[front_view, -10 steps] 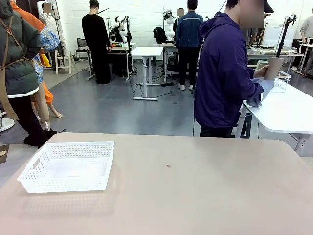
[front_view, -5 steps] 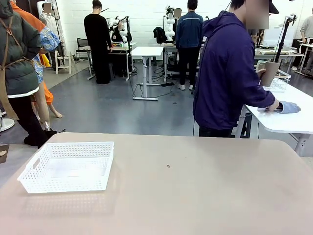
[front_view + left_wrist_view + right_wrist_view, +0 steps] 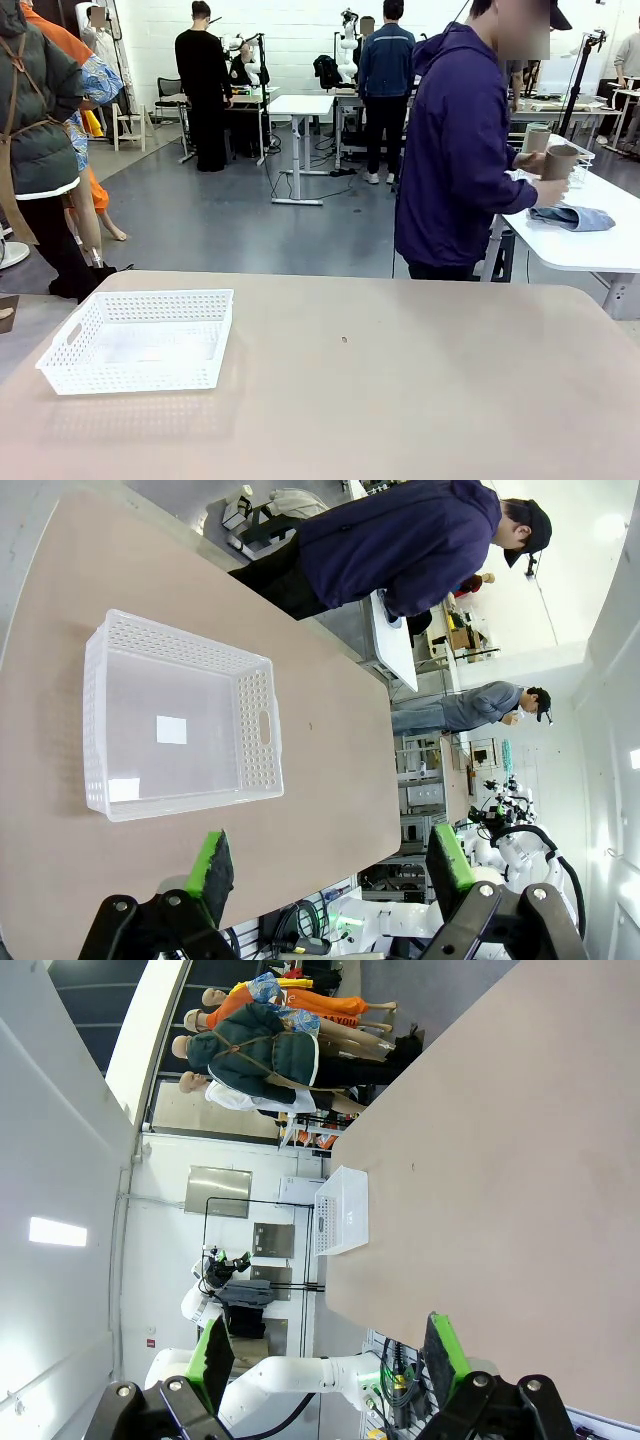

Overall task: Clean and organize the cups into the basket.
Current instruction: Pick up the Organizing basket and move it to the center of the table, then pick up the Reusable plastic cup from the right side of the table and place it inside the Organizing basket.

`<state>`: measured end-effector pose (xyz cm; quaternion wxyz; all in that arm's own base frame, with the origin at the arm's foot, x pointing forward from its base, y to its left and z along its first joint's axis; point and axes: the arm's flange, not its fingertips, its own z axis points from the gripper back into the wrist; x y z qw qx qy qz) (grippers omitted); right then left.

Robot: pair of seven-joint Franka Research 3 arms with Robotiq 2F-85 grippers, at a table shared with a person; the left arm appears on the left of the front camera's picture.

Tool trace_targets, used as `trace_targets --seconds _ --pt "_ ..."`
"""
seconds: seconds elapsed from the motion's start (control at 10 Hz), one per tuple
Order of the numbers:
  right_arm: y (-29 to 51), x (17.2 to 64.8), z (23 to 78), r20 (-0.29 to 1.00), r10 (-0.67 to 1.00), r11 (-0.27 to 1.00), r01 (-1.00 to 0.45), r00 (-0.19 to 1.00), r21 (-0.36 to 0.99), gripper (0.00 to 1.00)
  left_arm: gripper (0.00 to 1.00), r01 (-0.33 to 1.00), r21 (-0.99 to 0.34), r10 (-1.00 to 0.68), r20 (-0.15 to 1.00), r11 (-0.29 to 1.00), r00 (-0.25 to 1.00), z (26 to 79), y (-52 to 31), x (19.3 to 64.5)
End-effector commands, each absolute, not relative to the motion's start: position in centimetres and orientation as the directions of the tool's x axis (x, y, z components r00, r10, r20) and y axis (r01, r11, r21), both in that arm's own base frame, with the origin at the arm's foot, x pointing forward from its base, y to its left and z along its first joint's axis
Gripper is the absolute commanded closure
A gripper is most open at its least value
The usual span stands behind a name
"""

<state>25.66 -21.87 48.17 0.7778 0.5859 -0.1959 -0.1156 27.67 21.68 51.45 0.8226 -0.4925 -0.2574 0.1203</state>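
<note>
Well, from the front, the white basket (image 3: 165, 305) sits on the tan table (image 3: 400, 380). The person (image 3: 455, 150) beyond it holds a tan cup (image 3: 558, 162) over a white side table (image 3: 590, 245) (a blue cloth (image 3: 572, 216) lies just beside). Down the left wrist, the left gripper (image 3: 331, 860) hangs wide open with nothing between its jaws, and the basket (image 3: 250, 695) lies just ahead of them, nearer one green pad. Down the right wrist, the right gripper (image 3: 328, 1350) is likewise spread wide and holds nothing, the basket (image 3: 342, 1210) well ahead of its jaws, far along the table.
</note>
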Motion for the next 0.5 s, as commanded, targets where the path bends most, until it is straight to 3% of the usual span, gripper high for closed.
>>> trace_targets --seconds 0.0,0.4 --pt "-21.94 25.74 48.27 0.177 -0.413 0.289 -0.056 0.893 0.956 0.00 0.00 0.063 -0.876 0.453 0.308 0.479 0.837 51.47 21.72 27.60" --pt "-21.94 25.74 48.27 0.177 -0.413 0.289 -0.056 0.893 0.956 0.00 0.00 0.063 -0.876 0.453 0.308 0.479 0.837 51.47 21.72 27.60"
